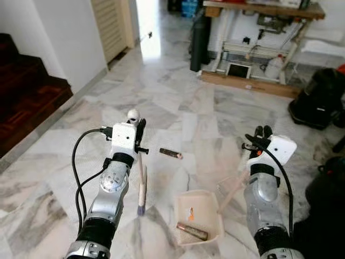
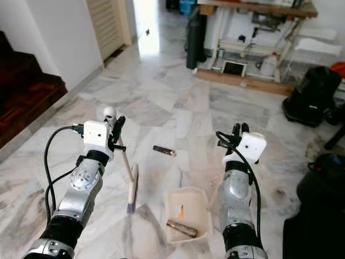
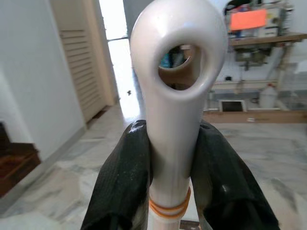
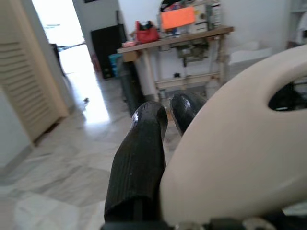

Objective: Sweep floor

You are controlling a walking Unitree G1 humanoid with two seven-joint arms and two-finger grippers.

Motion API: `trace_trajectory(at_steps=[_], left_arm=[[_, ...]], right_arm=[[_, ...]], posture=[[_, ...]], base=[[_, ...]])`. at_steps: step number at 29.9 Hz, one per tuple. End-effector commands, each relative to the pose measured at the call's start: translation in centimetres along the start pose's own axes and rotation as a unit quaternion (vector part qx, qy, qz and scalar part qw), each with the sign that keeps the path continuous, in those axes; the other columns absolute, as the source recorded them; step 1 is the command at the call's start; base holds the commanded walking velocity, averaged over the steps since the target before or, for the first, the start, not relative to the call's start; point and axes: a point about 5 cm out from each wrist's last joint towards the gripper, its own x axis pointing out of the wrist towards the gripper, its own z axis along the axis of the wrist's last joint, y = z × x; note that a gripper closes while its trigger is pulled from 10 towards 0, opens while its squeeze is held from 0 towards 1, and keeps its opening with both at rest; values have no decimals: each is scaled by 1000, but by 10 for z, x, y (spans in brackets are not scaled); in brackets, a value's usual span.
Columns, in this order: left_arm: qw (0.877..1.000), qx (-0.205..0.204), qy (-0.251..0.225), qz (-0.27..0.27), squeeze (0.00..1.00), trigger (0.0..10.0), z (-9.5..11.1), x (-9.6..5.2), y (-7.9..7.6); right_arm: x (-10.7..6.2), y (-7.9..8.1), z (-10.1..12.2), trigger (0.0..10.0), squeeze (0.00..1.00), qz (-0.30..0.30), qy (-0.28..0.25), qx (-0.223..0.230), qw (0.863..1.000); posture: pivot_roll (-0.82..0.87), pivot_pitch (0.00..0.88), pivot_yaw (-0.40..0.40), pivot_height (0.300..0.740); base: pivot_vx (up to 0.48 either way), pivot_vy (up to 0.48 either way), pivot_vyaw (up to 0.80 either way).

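— What is the left gripper (image 3: 170,191) doing?
— It pinches the white plastic broom handle (image 3: 175,96); the left wrist view shows the loop at its end. The head views show the purple bristles (image 1: 141,204) on the marble floor (image 1: 178,102), left of the cream plastic dustpan (image 1: 198,216).
— And the right gripper (image 1: 262,133)?
— It squeezes the dustpan's handle (image 4: 244,153). One brown tube (image 1: 192,231) lies inside the dustpan, another (image 1: 171,154) just beyond it.

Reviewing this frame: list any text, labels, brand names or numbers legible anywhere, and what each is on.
None is legible.
Orange sign on the workbench: a plain colour patch, any writing too blurred.
White jug under the bench: label too small to read.
Dustpan and brush handle, held by the left end effector: no markings visible.
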Motion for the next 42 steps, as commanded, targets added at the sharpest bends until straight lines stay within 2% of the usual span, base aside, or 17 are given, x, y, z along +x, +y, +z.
trace_trajectory(at_steps=[1,18,27,42], left_arm=[[1000,10,-20,4,0,10000,6,3,2],[1000,18,-12,5,0,10000,1,-3,1],[1000,23,-5,5,0,10000,-3,-7,2],[1000,20,-5,-3,0,10000,-3,-11,-5]], right_arm=[[6,7,15,10000,0,14,-31,9,999],[5,17,17,10000,0,33,-29,20,999],[1,11,13,10000,0,34,-22,16,999],[-1,12,11,10000,0,41,-16,18,999]], posture=[[-11,0,0,740],[-6,0,-5,740],[-6,0,-2,740],[1,0,-9,740]], base=[[0,0,800],[0,0,800],[0,0,800],[0,0,800]])
